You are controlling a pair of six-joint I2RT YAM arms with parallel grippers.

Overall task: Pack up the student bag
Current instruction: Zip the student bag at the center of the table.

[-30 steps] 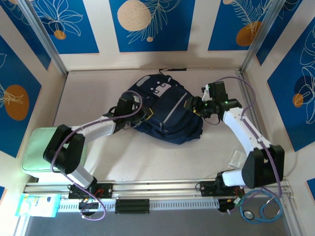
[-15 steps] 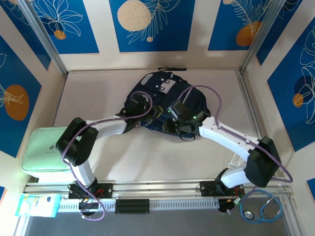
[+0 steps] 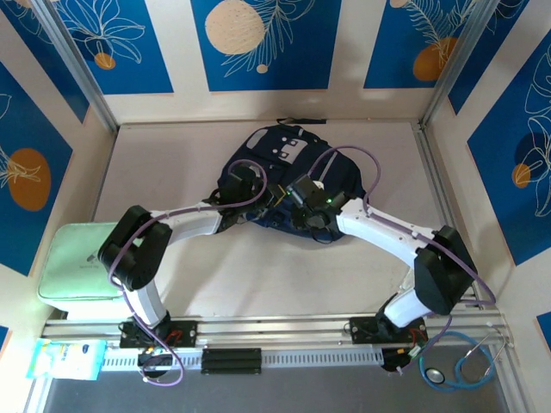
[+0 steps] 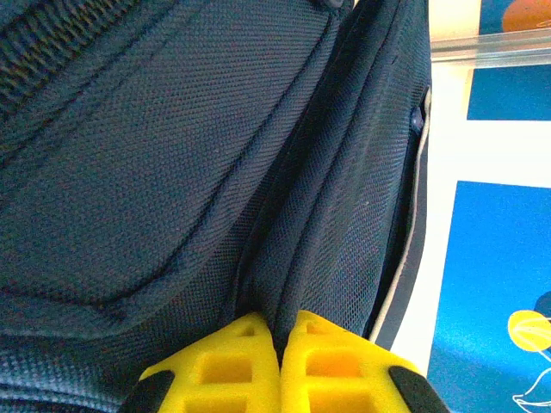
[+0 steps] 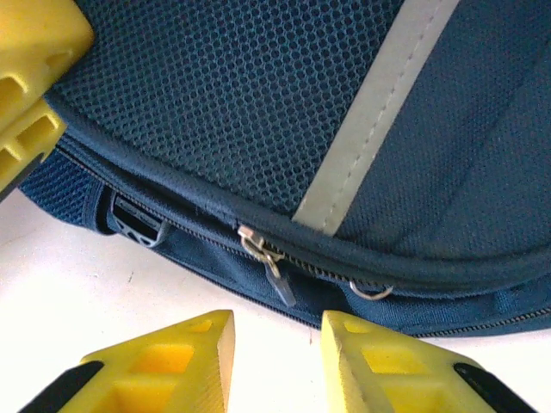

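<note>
The student bag (image 3: 274, 148), dark navy with a white patch, lies at the table's middle back. My left gripper (image 4: 278, 323) is shut on a fold of the student bag's fabric (image 4: 284, 258); from above, the left gripper (image 3: 269, 194) is at the bag's near left part. My right gripper (image 5: 275, 331) hovers open just off the bag's near edge, over the table top. A metal zipper pull (image 5: 274, 268) hangs just beyond the gap between the right fingers, untouched. A grey stripe (image 5: 379, 112) crosses the mesh panel above it. The left gripper's yellow fingers (image 5: 30, 77) show at the upper left.
A mint-green case (image 3: 76, 267) lies at the table's left edge. A second zipper ring (image 5: 372, 291) sits to the right of the pull. A blue cable coil (image 3: 456, 366) and a small packet (image 3: 65, 358) lie beyond the front rail. Patterned walls close in three sides.
The right arm swung left from the bag's right side to its near edge, its jaws narrowing. The left gripper moved right and farther onto the bag, then stayed shut on the fabric.
</note>
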